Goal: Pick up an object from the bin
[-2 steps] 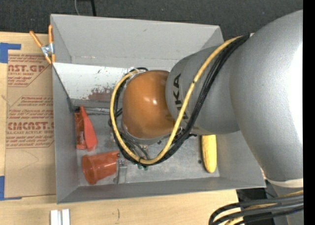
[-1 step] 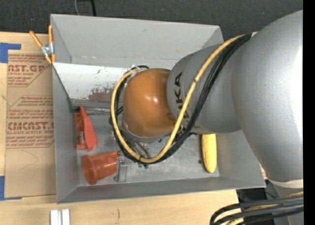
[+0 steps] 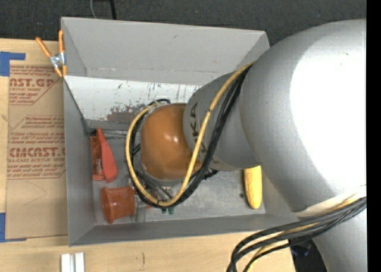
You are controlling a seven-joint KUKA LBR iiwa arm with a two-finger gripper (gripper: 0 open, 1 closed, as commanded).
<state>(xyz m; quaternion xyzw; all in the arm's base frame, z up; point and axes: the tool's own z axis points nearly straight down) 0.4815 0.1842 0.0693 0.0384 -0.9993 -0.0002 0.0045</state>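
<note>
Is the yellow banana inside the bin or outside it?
Inside: the banana lies on the bin floor, near its right wall.

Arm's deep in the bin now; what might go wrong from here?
The orange cover hides whatever lies under it, so a grasp there can't be checked. Its cables loop close to the red cup and the orange wedge at the left of the bin, and might snag or shove them.
</note>
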